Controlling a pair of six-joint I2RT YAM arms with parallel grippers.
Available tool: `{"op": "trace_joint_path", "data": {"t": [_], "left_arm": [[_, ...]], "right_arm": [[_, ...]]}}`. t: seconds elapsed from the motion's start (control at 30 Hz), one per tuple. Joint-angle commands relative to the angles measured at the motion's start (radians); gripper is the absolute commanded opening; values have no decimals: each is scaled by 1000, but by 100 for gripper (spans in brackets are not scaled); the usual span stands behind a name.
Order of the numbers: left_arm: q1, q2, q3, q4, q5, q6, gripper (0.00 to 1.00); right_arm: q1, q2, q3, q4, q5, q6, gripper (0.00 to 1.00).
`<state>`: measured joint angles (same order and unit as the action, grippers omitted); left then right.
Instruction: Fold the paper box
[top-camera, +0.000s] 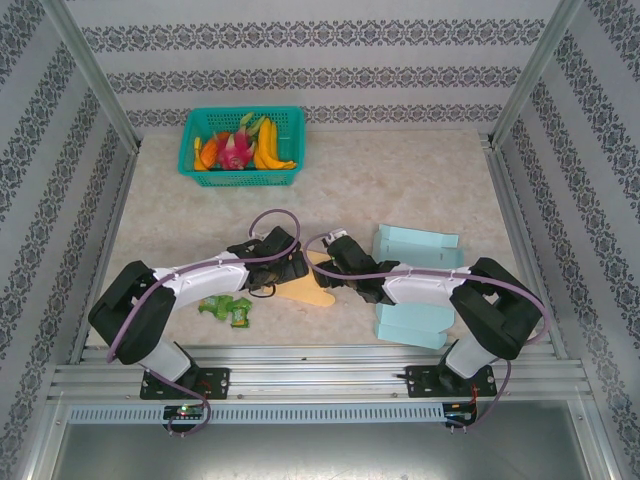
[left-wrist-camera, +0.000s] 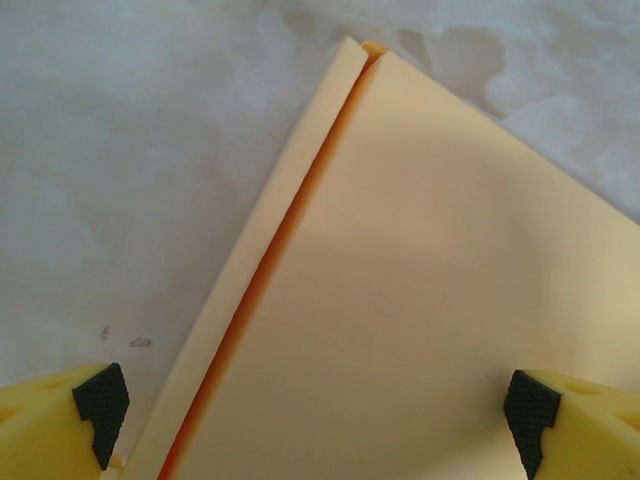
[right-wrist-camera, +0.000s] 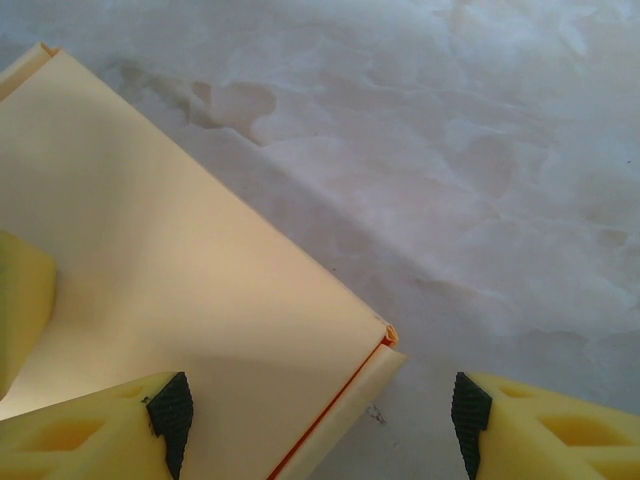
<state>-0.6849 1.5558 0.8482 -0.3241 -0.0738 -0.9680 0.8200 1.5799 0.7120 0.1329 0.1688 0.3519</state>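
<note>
Your left claw (left-wrist-camera: 315, 405) hangs wide open and holds nothing. The box (left-wrist-camera: 420, 280) lies flat right under it and runs on ahead of both fingertips, and its narrow flap (left-wrist-camera: 255, 250) passes just inside the left fingertip. Your right claw (right-wrist-camera: 320, 410) is released too, jaws apart. A corner of the box sits between its fingertips, the left one over the sheet and the right one over bare table (right-wrist-camera: 480, 180). To fold cleanly, I'd pin the sheet with one claw just beside the crease and raise the flap slowly with the other. Otherwise the thin card may slide or buckle.
</note>
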Motion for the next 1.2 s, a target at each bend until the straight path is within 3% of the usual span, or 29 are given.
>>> {"op": "trace_joint_path", "data": {"t": [0.0,0.2,0.57,0.93,1.17], "left_arm": [[7,12,-7,13,17,19,99],[22,10,-4,-44,7,-33,100],[56,93,38,-73,167,-196,100],[56,106,13,-94,68,-151,99],[56,109,12,-90,55,-143,98]], "right_arm": [[-11,10,-26,-18,-17,-24,71],[-13,9,-35,-16,-8,-19,71],[-13,3,-42,-9,-5,-24,71],[-27,1,-37,-14,1,-48,71],[-2,-98,-46,-37,5,-4,71]]}}
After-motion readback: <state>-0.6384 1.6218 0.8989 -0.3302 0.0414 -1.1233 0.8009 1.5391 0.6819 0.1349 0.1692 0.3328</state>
